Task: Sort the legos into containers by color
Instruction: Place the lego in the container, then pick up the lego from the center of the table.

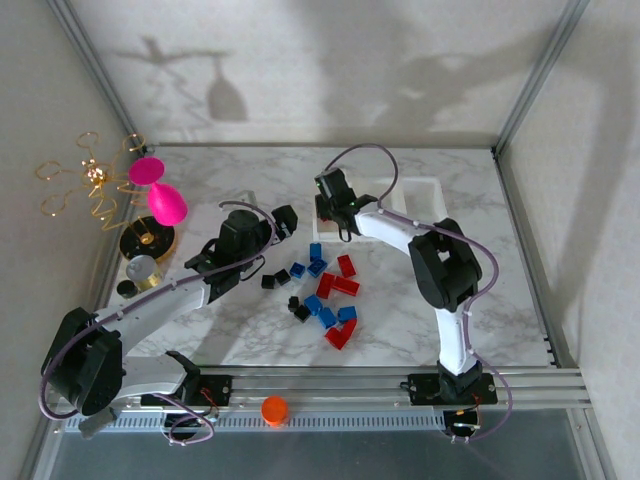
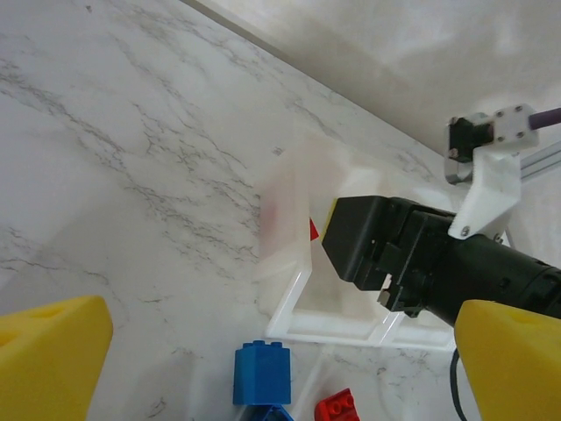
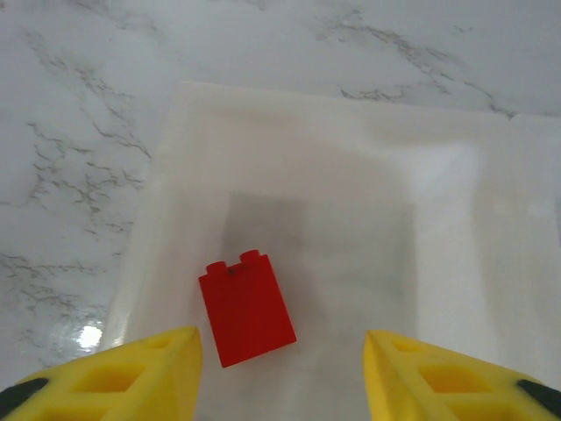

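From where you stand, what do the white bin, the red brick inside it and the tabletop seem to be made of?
Bin: likely thin translucent plastic, matte; its walls look milky and let light through.
Red brick: hard moulded plastic, smooth, slightly glossy, with crisp edges and studs.
Tabletop: marble-look, polished, a light glints off it; real stone or printed laminate, I cannot tell.

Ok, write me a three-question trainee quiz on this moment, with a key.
1. What colour is the brick lying in the bin under the right gripper?
2. True or false: the left gripper is shut on a brick.
3. The loose bricks on the table are: A) red only; B) red, blue and black; C) green and yellow.
Key: 1 red; 2 false, it is open; 3 B.
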Robot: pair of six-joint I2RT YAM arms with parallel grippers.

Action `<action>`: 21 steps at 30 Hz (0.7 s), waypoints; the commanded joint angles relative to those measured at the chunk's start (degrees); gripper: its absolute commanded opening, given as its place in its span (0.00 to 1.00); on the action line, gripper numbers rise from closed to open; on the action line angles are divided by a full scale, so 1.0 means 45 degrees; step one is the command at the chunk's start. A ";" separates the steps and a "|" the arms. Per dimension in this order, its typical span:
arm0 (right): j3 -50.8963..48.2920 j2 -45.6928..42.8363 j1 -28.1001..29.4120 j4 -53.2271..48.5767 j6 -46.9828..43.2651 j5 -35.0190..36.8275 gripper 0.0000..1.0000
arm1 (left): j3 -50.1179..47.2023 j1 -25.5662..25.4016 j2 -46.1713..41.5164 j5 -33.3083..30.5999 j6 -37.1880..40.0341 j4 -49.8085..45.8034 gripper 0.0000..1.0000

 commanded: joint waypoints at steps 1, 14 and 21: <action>-0.0628 -0.1625 0.0047 0.0227 -0.0053 -0.0682 0.53 | 0.0288 0.0057 -0.0361 0.0301 0.0135 -0.0088 1.00; -0.4984 -0.5322 0.0159 -0.0665 0.0144 -0.2594 0.63 | -0.0640 -0.0879 -0.0980 0.0522 -0.0786 -0.0561 1.00; -0.6498 -0.5662 0.0395 -0.0863 0.0255 -0.2959 0.69 | -0.1216 -0.1476 -0.1164 0.0317 -0.1414 -0.0395 0.99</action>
